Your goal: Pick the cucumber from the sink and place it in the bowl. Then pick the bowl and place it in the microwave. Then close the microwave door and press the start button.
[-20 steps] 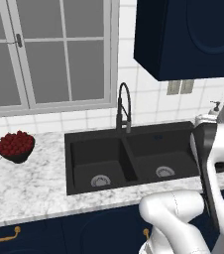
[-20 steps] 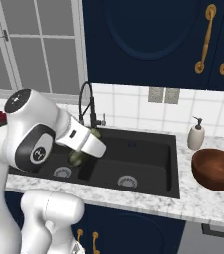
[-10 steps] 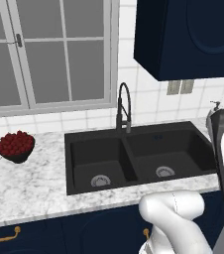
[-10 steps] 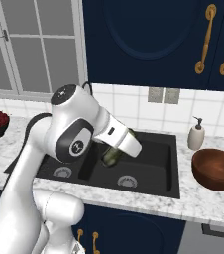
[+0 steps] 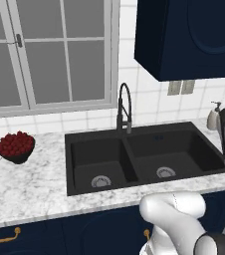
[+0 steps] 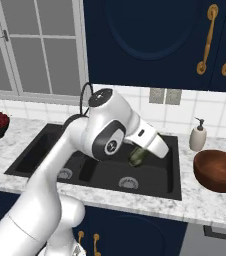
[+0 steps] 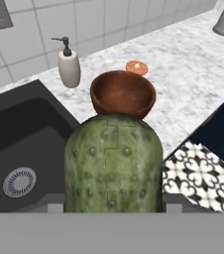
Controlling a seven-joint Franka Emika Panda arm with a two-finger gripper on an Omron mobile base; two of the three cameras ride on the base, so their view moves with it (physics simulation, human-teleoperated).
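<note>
Gripping the cucumber (image 7: 113,163) between the jaws of the gripper (image 6: 137,156), hanging above the right basin of the sink (image 6: 30,150). Facing the bowl (image 7: 122,94) sitting on the counter (image 7: 193,79) just right of the sink, beside the soap dispenser (image 7: 68,64).

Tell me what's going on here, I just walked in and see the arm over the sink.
The gripper holds the cucumber above the right basin of the sink, clear of its bottom. The reddish-brown bowl sits empty on the marble counter to the right, beside a soap dispenser. The cucumber is not yet in the bowl.
</note>
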